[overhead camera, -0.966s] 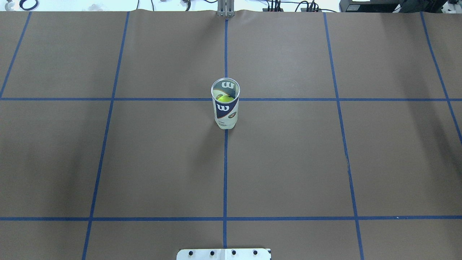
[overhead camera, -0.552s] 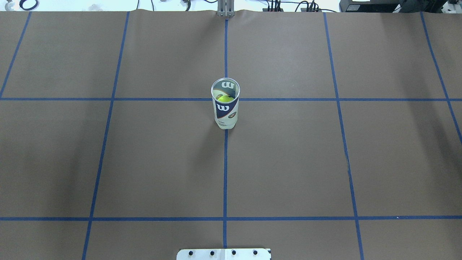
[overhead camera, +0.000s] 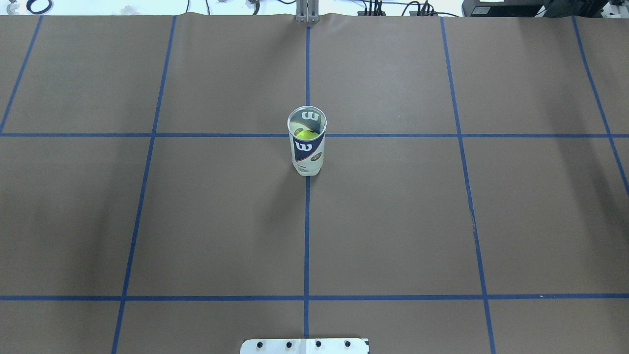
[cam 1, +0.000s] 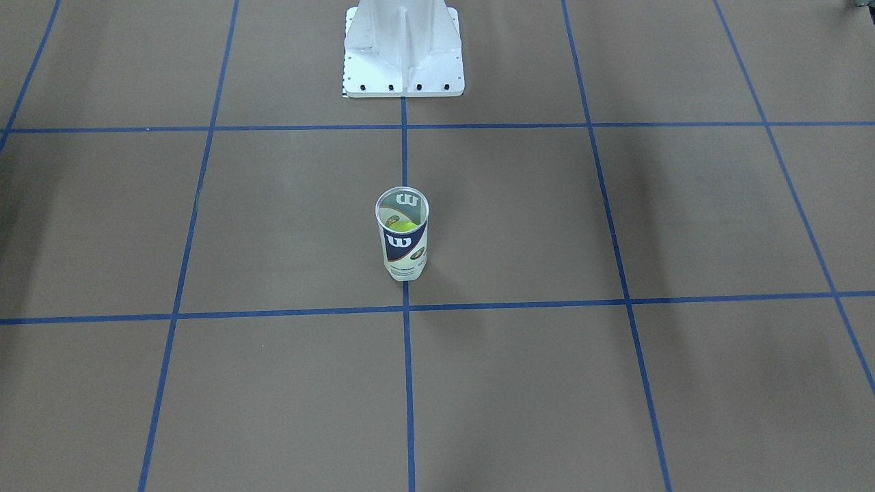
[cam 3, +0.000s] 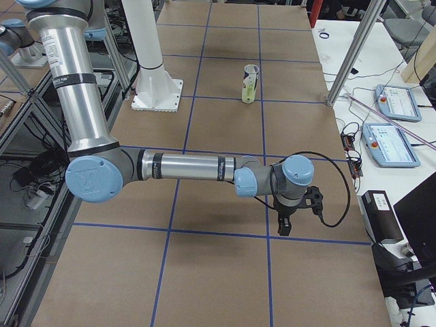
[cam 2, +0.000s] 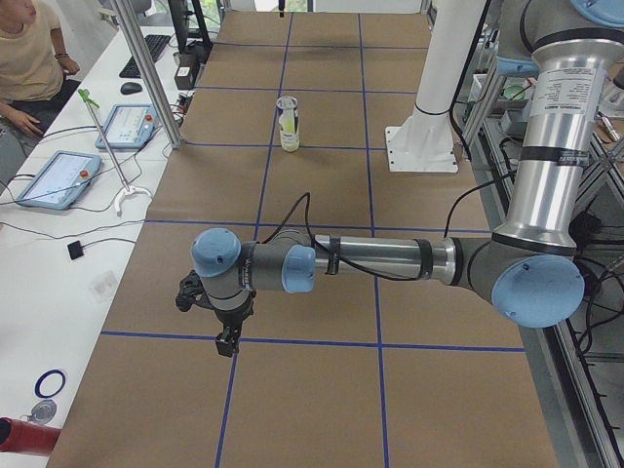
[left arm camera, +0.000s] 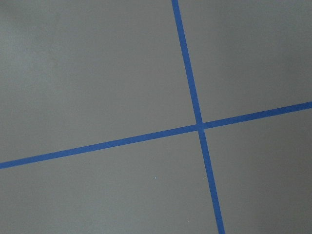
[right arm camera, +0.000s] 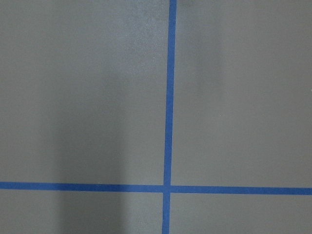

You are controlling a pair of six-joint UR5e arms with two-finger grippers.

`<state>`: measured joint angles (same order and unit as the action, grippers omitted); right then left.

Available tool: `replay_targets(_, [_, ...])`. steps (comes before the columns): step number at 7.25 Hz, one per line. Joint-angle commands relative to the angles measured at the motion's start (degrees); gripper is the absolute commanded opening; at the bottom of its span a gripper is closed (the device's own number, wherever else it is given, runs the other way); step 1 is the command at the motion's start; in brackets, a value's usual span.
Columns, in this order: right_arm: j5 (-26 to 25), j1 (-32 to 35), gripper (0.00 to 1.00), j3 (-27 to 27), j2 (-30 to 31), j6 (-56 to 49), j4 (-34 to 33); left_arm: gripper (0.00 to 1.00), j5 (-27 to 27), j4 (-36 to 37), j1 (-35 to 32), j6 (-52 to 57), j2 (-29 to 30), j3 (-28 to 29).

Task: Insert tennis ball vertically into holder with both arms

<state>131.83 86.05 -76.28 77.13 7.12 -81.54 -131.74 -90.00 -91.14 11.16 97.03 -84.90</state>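
The holder (overhead camera: 306, 147), a clear Wilson can with a navy and white label, stands upright on the brown table where the blue tape lines cross. A yellow-green tennis ball (overhead camera: 305, 133) lies inside it, seen through the open top. The holder also shows in the front view (cam 1: 403, 239) and both side views (cam 2: 288, 124) (cam 3: 250, 83). My left gripper (cam 2: 226, 336) hangs low over the table's left end, far from the holder. My right gripper (cam 3: 285, 225) hangs low over the right end. I cannot tell whether either is open or shut. Both wrist views show only table and tape.
The white bolted base (cam 1: 403, 48) stands at the robot's side of the table. Blue tape lines (overhead camera: 306, 236) grid the brown surface. A side bench with tablets (cam 2: 57, 178) and a metal post (cam 2: 146, 73) runs along the far edge, where a person sits.
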Motion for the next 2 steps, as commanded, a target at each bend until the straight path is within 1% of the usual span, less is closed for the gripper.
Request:
replay_targets(1, [0.0, 0.0, 1.00, -0.1, 0.0, 0.0, 0.1, 1.00, 0.0, 0.0, 0.0, 0.0, 0.0, 0.2])
replay_targets(2, [0.0, 0.0, 1.00, -0.2, 0.0, -0.1, 0.1, 1.00, 0.0, 0.0, 0.0, 0.0, 0.0, 0.2])
